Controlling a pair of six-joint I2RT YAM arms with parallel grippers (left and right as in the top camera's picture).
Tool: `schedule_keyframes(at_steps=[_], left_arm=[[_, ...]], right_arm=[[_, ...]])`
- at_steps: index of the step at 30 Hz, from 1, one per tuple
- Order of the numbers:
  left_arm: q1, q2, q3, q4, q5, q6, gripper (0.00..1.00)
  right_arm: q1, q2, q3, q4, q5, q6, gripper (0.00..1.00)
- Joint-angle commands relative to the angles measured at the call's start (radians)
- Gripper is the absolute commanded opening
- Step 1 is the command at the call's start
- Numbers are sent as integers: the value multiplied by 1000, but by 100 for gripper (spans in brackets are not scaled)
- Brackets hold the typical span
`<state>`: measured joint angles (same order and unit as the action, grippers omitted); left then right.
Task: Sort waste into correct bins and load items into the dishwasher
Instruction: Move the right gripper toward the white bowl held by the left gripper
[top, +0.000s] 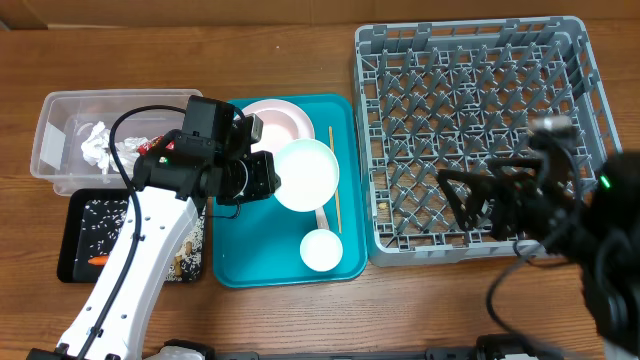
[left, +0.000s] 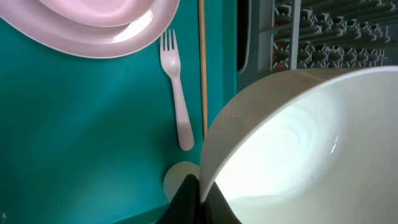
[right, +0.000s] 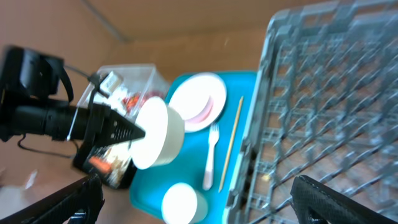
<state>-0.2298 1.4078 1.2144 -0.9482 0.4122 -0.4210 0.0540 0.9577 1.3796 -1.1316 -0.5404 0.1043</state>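
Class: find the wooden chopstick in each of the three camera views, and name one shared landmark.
Overhead: chopstick on the teal tray, by its right edge.
Left wrist: chopstick upright, right of the fork.
Right wrist: chopstick slanted, beside the rack.
Landmark: pink plate.

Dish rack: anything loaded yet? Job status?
Done: napkins and wrapper in the clear tub, rice and carrot in the black tray. In hand: left gripper shut on the white bowl, above the teal tray. Remaining: pink plate, fork, chopstick, cup; dish rack holds no dishes.
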Motion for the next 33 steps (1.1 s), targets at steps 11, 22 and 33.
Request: schedule_keyframes(at_steps=[11, 22, 33], left_arm=[[-190, -18, 145, -10, -188, -85, 4], [-270, -10, 145, -23, -247, -85, 4], [-270, -9, 145, -51, -266, -84, 4]], right_arm=[[159, 270, 28, -137, -6, -33, 51], [374, 363, 26, -85, 306, 12, 46], [471, 443, 26, 28, 291, 12, 46]])
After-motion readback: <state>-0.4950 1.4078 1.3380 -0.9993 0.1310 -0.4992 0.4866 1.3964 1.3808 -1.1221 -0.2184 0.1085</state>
